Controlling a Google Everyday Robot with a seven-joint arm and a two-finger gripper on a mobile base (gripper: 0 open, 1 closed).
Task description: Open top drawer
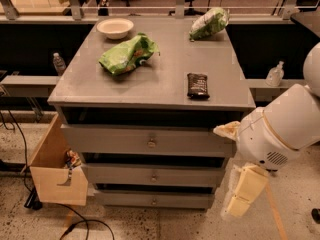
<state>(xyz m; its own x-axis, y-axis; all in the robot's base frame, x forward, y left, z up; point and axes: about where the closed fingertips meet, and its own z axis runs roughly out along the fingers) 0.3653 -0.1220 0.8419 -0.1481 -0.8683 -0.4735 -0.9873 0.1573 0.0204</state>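
The gripper (239,201) hung low, just right of the cabinet (165,79). Up and left of it, open room lay before the top drawer (110,139) and knob (151,143); the white arm (280,129) bulked directly above.

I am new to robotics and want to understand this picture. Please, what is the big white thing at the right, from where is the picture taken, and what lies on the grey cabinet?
The big white rounded shape is part of the robot's one arm. The cream piece hanging below it is its gripper, low at the right of the cabinet. It touches no drawer, and nothing shows in it. The one camera looks down at the cabinet's front from above; where it is mounted is not known. On the cabinet top lie a pale bowl, a green bag, a green and white bag and a dark packet. The top drawer has the widest grey front, with a small knob.
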